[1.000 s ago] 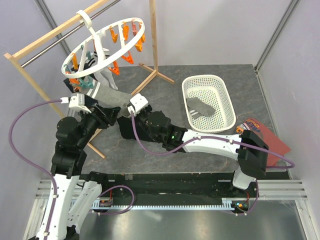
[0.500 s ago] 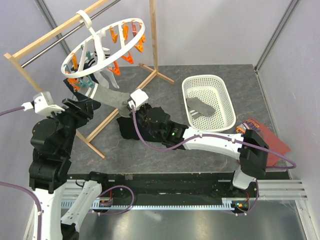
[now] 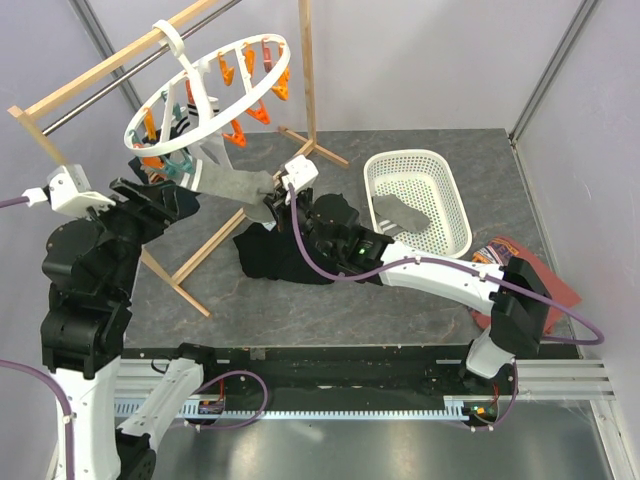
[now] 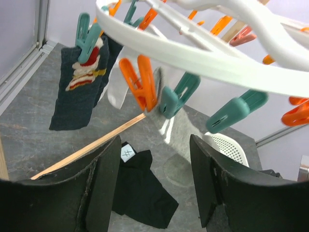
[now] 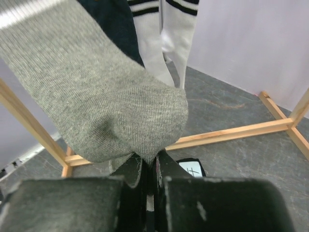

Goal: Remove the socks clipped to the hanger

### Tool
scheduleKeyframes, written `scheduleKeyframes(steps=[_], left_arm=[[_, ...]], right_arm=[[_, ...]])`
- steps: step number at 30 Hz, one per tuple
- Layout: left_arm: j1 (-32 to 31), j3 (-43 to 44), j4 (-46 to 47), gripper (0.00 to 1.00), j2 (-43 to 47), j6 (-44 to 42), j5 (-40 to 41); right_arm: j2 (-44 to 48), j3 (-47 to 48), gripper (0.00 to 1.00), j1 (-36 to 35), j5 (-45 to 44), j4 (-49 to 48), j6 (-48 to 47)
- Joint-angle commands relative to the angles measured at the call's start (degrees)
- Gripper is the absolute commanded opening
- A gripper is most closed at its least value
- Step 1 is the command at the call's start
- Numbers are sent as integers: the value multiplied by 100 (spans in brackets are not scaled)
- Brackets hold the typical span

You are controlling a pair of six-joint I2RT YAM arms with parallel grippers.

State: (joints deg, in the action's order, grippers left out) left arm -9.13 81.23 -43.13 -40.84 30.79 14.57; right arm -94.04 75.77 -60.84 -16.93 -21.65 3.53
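The round white hanger hangs from the rail, fringed with orange and teal pegs; it also fills the top of the left wrist view. A grey sock with white stripes at its cuff stretches from a peg down to my right gripper, which is shut on its toe. White socks with black stripes and a navy sock with a striped cuff hang clipped. My left gripper is open and empty just below the ring.
A black garment lies on the table under the right arm. A white basket at the right holds a grey sock. The wooden rail frame's foot crosses the table. A red-brown shirt lies far right.
My left arm has drawn back to the left and risen, away from the grey sock. My right gripper has moved up and to the right with the sock's toe, pulling it taut.
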Motion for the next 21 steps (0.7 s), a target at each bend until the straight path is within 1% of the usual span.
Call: scheduleKeyframes(steps=[1, 5, 8, 10, 12, 15, 17, 21], left_arm=[[-10, 472, -72, 67, -336, 278, -50], [-10, 508, -195, 67, -390, 577, -95], [-10, 604, -160, 65, -346, 456, 98], [-10, 692, -230, 63, -389, 306, 387], [-10, 754, -309, 62, -425, 113, 895], [-10, 649, -292, 62, -328, -63, 1371], [-10, 596, -248, 63, -276, -186, 1478], [-10, 481, -90, 62, -293, -293, 1339]], right_arm=[[281, -27, 0, 46, 330, -182, 218], [325, -80, 0, 72, 339, -226, 183], [386, -123, 0, 98, 339, -199, 192], [430, -167, 0, 99, 392, -208, 192], [430, -150, 0, 125, 427, -182, 192], [413, -80, 0, 142, 506, -68, 218], [457, -115, 0, 142, 533, -41, 210], [562, -220, 0, 160, 498, -41, 183]])
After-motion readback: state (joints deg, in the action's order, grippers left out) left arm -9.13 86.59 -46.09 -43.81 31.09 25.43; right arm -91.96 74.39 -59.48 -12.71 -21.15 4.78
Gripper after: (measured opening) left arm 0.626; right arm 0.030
